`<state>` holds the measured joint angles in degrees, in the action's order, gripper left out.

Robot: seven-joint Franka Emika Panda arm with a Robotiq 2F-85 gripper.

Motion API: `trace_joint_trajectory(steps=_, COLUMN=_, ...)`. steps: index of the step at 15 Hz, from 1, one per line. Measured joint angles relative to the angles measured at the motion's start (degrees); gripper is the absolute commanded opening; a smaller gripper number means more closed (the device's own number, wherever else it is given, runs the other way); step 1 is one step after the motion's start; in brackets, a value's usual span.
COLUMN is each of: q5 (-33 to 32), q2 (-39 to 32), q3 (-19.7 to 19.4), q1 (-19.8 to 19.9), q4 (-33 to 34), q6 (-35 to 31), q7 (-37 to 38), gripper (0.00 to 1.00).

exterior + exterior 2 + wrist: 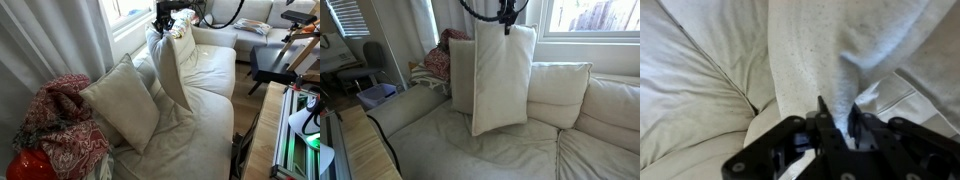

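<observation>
My gripper (506, 25), partly cut off at twelve o'clock with its fingertips buried in fabric, pinches the cream pillow (503, 80) by its top edge. It hangs over the sofa (440, 145), long axis vertical, bottom toward six o'clock.

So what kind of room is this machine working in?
Probably a home living room: a wide cream fabric sofa, a bright window behind it, and a red patterned throw heaped at one end. The gripper holds up a tall cream cushion.
</observation>
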<state>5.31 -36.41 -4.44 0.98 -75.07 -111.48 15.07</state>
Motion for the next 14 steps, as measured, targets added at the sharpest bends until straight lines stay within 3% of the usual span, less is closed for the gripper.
trace_joint_trajectory(steps=3, q5=-3.22, q2=4.32, q3=-0.19, q1=0.39, q4=-0.65, q6=7.83, q7=-6.22, gripper=0.05)
trace_joint_trajectory(steps=6, q5=-6.36, q2=6.35, q3=-0.11, q1=0.21, q4=-3.56, q6=10.04, q7=-10.48, gripper=0.05)
trace_joint_trajectory(steps=11, q5=-8.65, q2=6.68, q3=1.52, q1=-0.86, q4=-14.38, q6=2.81, q7=-12.58, gripper=0.05)
trace_joint_trajectory(steps=12, q5=-8.52, q2=6.68, q3=2.12, q1=-0.97, q4=-16.50, q6=1.51, q7=-12.89, gripper=0.19)
trace_joint_trajectory(steps=14, q5=-8.19, q2=6.67, q3=3.03, q1=-1.16, q4=-20.13, q6=-1.88, q7=-12.80, gripper=0.19)
